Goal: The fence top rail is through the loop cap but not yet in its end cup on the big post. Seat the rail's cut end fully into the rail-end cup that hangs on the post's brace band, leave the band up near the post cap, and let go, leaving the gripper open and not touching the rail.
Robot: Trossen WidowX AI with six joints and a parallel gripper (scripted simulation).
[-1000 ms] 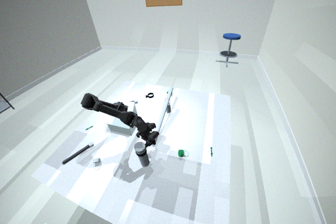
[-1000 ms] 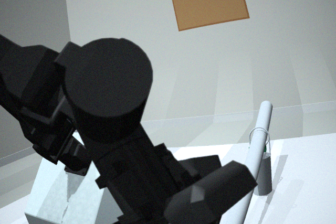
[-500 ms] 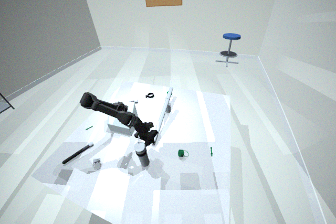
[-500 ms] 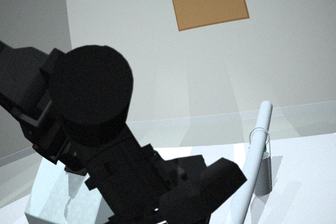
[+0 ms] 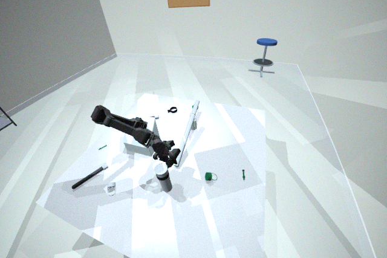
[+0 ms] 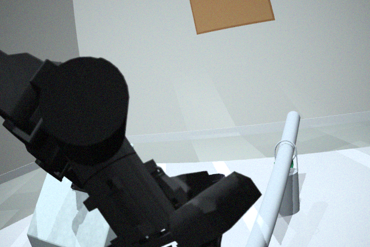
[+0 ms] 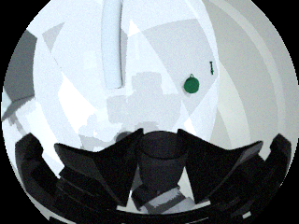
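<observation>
- The arm [image 5: 124, 125] [image 6: 83, 100] extended above the pale block [image 5: 137, 148] [image 6: 50, 217], with its forearm sloping down toward the big post [image 5: 166, 185] [image 7: 173, 203].
- The wrist was angled downward, placing the gripper [image 5: 170, 162] [image 6: 194, 226] [image 7: 160, 133] at the upper part of that post.
- The gripper was closed on the dark rail-end cup [image 7: 163, 161], which lay between its two fingers with the open mouth visible from the wrist.
- The rail [image 5: 187, 133] [image 6: 277, 184] [image 7: 112, 47] passed through the loop cap [image 6: 283, 140] at the smaller post [image 5: 194, 124] [image 6: 294, 195] and extended beyond it.
- The rail's cut end [image 7: 114, 84] was outside the cup and apart from it, ahead of the fingers in the wrist view.
- The big post stood upright, with a dark band [image 5: 162, 178] near its pale top.
- A green cap [image 5: 208, 176] [image 7: 192, 85] lay on the pale surface, apart from the post.
</observation>
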